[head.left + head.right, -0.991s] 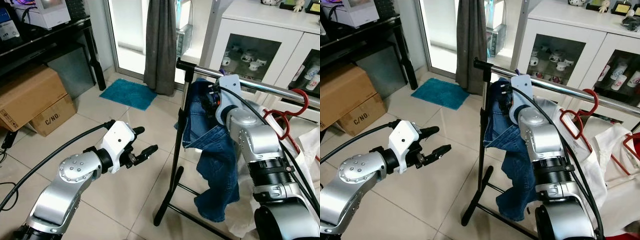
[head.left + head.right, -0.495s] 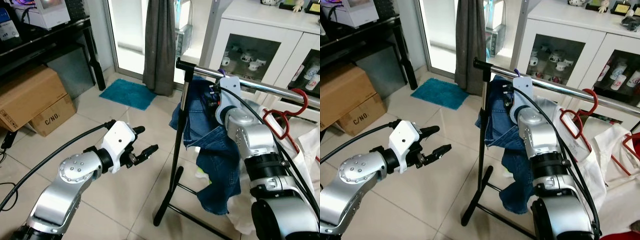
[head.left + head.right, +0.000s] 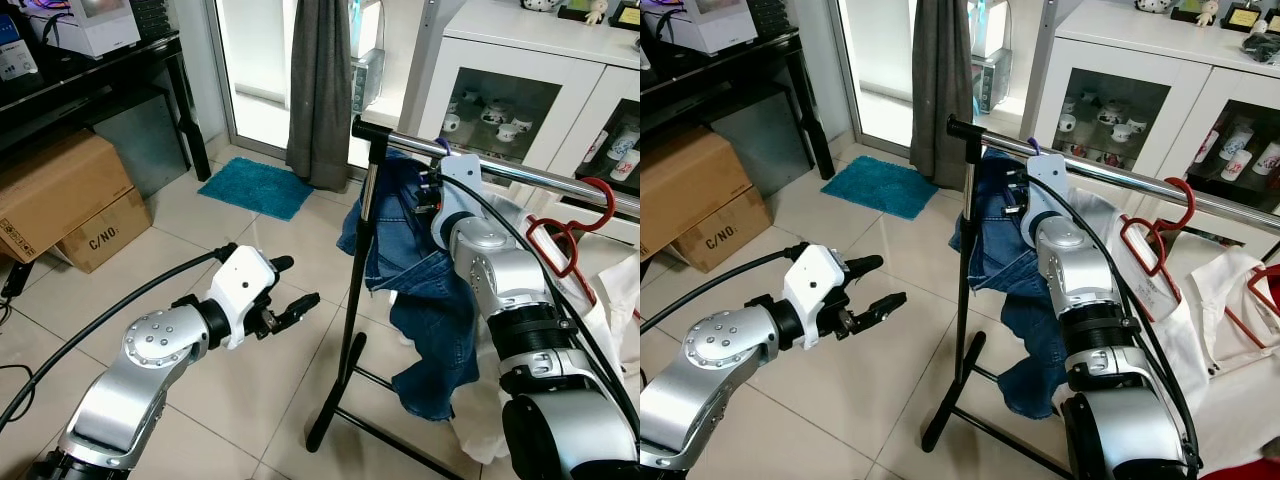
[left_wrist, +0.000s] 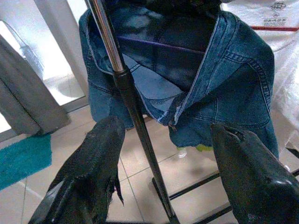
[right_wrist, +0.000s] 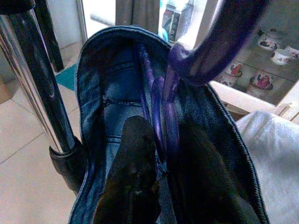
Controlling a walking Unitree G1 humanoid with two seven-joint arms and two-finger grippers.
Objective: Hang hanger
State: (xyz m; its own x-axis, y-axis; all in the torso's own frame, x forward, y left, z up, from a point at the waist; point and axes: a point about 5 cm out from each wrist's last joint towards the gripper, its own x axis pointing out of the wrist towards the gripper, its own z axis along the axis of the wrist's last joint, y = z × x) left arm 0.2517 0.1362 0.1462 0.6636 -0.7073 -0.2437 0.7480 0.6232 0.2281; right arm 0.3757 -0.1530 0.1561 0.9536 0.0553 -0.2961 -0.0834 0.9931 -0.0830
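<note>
Your right gripper (image 5: 161, 186) is raised at the near end of the chrome clothes rail (image 3: 520, 172), just beside the black upright post (image 3: 352, 290) of the rack, and its jaws are pinching the purple hanger (image 5: 161, 112) that carries the blue denim garment (image 3: 425, 300). In the right wrist view you see the two black fingers (image 5: 133, 177) pressed close on either side of the thin purple stem, with the hanger's thick purple hook (image 5: 219, 42) curving over above them and the denim wrapped around the whole grip. The pictures do not let you tell whether the hook already rests on the rail or is only held against it. The garment hangs down from the rail's end along the post, its lower edge well above the tiled floor (image 3: 230, 400) and the rack's black base bars (image 3: 370, 425). Further along the rail you have a red hanger (image 3: 575, 230) with white cloth (image 3: 610, 300) beneath it. Your left gripper (image 3: 290, 290) is held out over the floor, well apart from the rack and pointing toward the post, with its jaws spread and nothing between them; the left wrist view looks between those fingers (image 4: 84, 177) at the post and the hanging denim. Cardboard boxes (image 3: 65, 195) sit against the wall on your left, a teal mat (image 3: 255, 187) lies by the grey curtain (image 3: 322, 80), and a white cabinet (image 3: 520, 90) with glass doors stands behind the rail.
</note>
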